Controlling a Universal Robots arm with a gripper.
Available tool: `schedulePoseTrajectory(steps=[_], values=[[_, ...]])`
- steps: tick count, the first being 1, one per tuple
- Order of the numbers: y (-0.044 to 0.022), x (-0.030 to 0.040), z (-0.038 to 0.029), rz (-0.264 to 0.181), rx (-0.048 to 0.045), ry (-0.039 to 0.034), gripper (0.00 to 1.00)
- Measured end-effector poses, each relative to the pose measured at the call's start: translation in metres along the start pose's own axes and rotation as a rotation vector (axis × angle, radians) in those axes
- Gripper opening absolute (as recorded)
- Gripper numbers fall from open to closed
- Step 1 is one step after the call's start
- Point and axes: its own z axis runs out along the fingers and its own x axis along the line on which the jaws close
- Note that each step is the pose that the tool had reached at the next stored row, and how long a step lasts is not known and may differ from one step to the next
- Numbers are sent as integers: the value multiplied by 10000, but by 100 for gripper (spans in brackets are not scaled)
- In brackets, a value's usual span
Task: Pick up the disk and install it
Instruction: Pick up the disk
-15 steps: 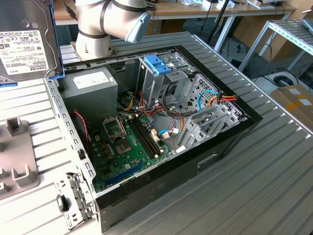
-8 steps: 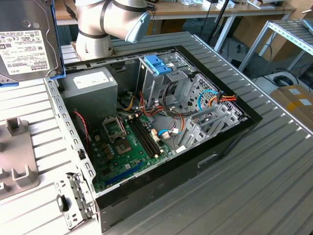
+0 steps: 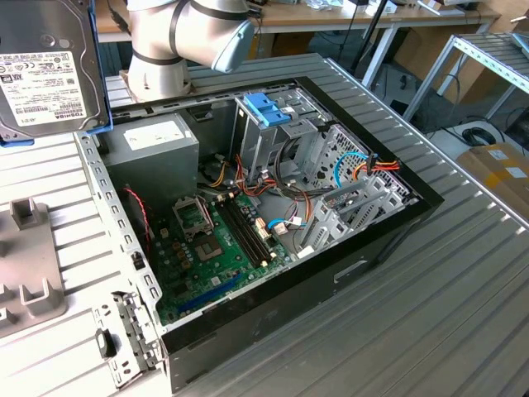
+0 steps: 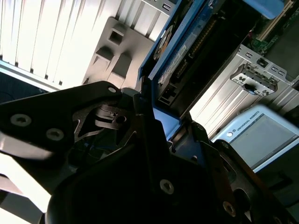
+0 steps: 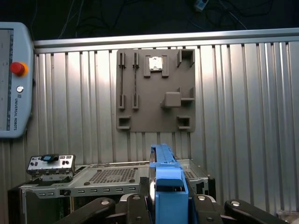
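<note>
Disk gripped and raised, not yet installed.

The disk (image 3: 50, 74) was held clear of the worktop (image 3: 463, 289), beside the open computer case (image 3: 289, 215) and outside its wall. In the first wrist view, the fingers (image 5: 133, 207) were seen clamped on its light-blue frame. Its dark grey metal body, white printed label and blue side frame were shown in the exterior view. The pick-up was judged done and the installation left, since the disk was well apart from the drive cage (image 3: 277, 145) under the blue latch (image 3: 266, 107) inside the case.
</note>
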Motion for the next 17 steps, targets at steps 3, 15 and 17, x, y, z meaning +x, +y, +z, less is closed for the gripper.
schedulePoseTrajectory(steps=[3,15,17], values=[[-5,0,1,0,0,1,37],[-31,-1,5,0,1,3,37],[-35,-2,5,0,0,4,37]])
